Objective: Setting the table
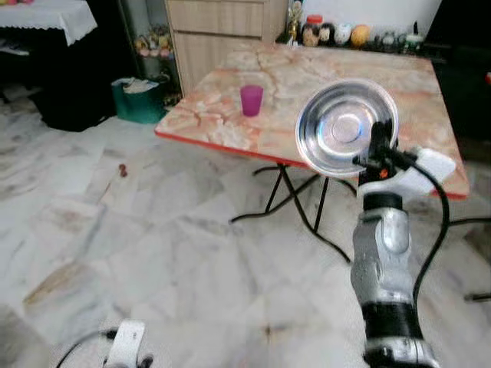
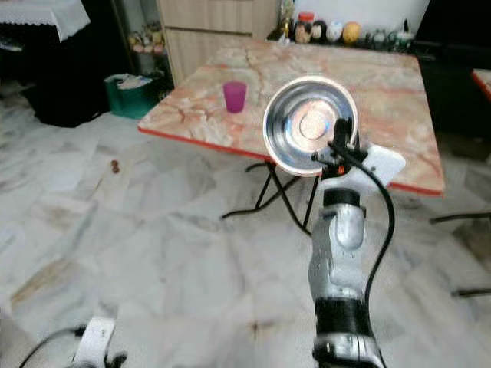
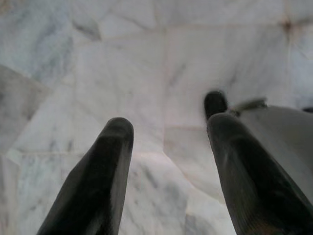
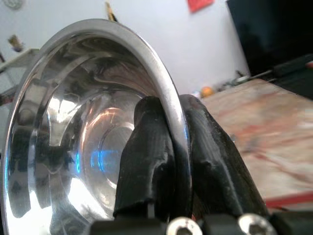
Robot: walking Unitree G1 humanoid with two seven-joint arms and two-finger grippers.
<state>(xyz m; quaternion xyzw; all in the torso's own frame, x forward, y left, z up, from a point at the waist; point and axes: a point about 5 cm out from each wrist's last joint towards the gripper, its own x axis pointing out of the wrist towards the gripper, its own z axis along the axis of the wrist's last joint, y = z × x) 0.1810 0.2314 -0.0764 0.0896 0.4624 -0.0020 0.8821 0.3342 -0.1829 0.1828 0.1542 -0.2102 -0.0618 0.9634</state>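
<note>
The marble floor (image 1: 153,253) takes up most of the room in front of the robot, and beyond it stands a folding table (image 1: 230,130) with a pinkish marbled top and a red edge, on thin black legs. Against the far wall there is a wooden cabinet (image 1: 222,31), and a green bin (image 1: 138,100) sits beside it.

The right arm is raised in front of the table's near edge, and its right gripper (image 2: 337,149) holds a steel bowl (image 1: 345,126) up in the air, short of the tabletop. The 2 black fingers (image 4: 146,147) pinch the bowl's rim, 1 inside and 1 outside. The bowl stands on edge, its hollow facing back toward the robot and its base toward the table, so its round face is nearly upright rather than level.

A small purple cup (image 1: 252,100) already stands on the table's left part, well apart from the bowl.

This looks like the carrying step. Next, I would guess, the bowl must be brought over the table, turned level and set down.

The left gripper (image 3: 166,161) hangs low over the floor, fingers spread and empty.
</note>
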